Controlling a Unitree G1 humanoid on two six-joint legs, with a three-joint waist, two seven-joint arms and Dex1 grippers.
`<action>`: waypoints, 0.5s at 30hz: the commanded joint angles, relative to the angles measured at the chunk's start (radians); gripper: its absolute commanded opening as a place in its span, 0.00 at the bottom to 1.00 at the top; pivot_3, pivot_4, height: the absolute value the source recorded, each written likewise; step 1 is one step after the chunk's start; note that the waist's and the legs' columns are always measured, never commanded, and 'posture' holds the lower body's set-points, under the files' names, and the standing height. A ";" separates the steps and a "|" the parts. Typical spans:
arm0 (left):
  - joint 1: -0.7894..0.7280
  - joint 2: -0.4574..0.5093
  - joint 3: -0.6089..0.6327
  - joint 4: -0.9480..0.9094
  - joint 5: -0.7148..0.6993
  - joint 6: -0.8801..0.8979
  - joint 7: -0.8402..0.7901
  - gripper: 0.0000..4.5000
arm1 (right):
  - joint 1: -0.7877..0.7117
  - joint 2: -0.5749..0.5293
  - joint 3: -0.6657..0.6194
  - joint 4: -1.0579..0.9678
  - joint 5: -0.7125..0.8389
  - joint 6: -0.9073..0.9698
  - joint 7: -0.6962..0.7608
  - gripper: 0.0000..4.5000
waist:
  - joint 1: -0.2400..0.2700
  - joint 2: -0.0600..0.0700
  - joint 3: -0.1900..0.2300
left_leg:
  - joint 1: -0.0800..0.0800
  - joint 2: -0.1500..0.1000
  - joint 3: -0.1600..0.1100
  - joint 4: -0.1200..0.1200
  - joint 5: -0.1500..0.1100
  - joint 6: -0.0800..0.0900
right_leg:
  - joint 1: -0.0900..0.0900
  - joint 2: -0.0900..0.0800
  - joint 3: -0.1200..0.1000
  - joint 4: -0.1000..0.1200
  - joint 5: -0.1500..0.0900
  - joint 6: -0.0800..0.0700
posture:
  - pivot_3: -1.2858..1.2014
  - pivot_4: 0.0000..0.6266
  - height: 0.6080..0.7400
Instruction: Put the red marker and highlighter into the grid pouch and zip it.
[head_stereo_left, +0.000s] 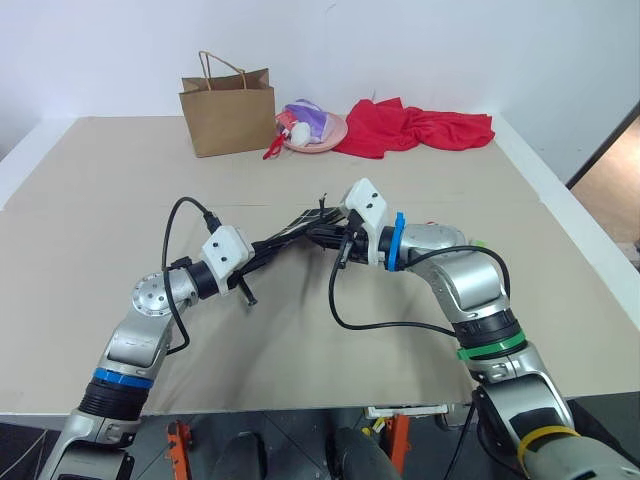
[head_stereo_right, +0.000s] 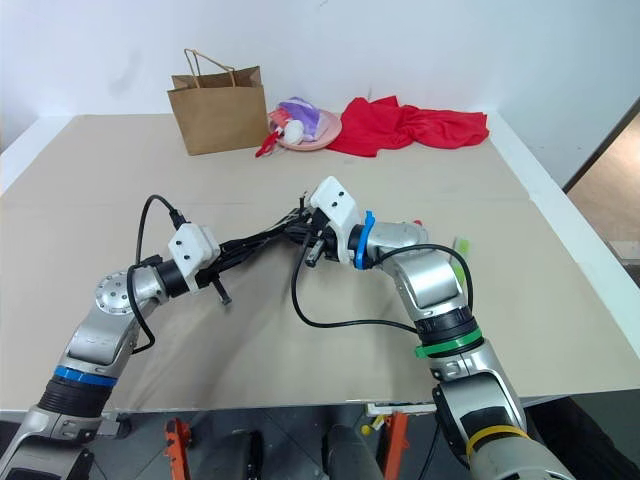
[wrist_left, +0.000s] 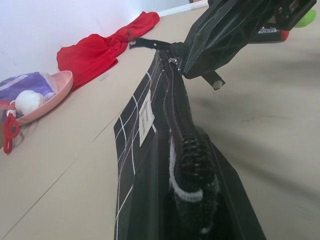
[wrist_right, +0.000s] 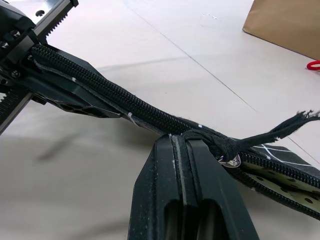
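Observation:
The grid pouch (head_stereo_left: 290, 232) hangs stretched between both grippers above the table, its white label (wrist_left: 146, 118) facing sideways. My left gripper (head_stereo_left: 262, 250) is shut on one end of the pouch. Partway along the zip, my right gripper (wrist_right: 187, 142) is shut on the frayed black zipper pull cord (wrist_right: 260, 137), right at the slider. Behind my right forearm, a red tip of the red marker (head_stereo_left: 432, 224) and a green sliver of the highlighter (head_stereo_left: 478, 243) show on the table; the rest of both is hidden.
A brown paper bag (head_stereo_left: 228, 110) stands at the back of the table. Beside it lie a pink bowl (head_stereo_left: 318, 140) holding purple and white items, and a crumpled red cloth (head_stereo_left: 415, 127). Black cables loop from both wrists.

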 joint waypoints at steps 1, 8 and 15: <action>-0.009 -0.001 0.008 -0.007 -0.005 -0.029 -0.013 0.00 | -0.001 0.026 0.048 -0.126 0.058 0.024 0.060 0.01 | 0.000 0.000 0.000 | 0.000 0.000 0.000 0.000 0.000 0.000 | 0.000 0.000 0.000 0.000 0.000 0.000 | 0.52 0.24 1.00; -0.026 -0.006 0.006 0.006 -0.003 -0.034 -0.024 0.00 | 0.017 0.045 0.101 -0.190 0.071 0.045 0.085 0.01 | 0.001 0.000 0.000 | 0.000 -0.001 0.000 0.001 0.000 0.000 | 0.000 -0.001 -0.001 0.000 0.000 0.000 | 0.52 0.24 1.00; -0.025 -0.011 0.010 0.005 -0.008 -0.034 -0.031 0.00 | 0.022 0.050 0.031 -0.173 0.090 0.069 0.042 0.28 | 0.001 0.000 0.000 | 0.000 0.000 -0.001 0.001 0.000 0.000 | 0.000 0.000 -0.001 0.000 0.000 0.000 | 0.52 0.24 1.00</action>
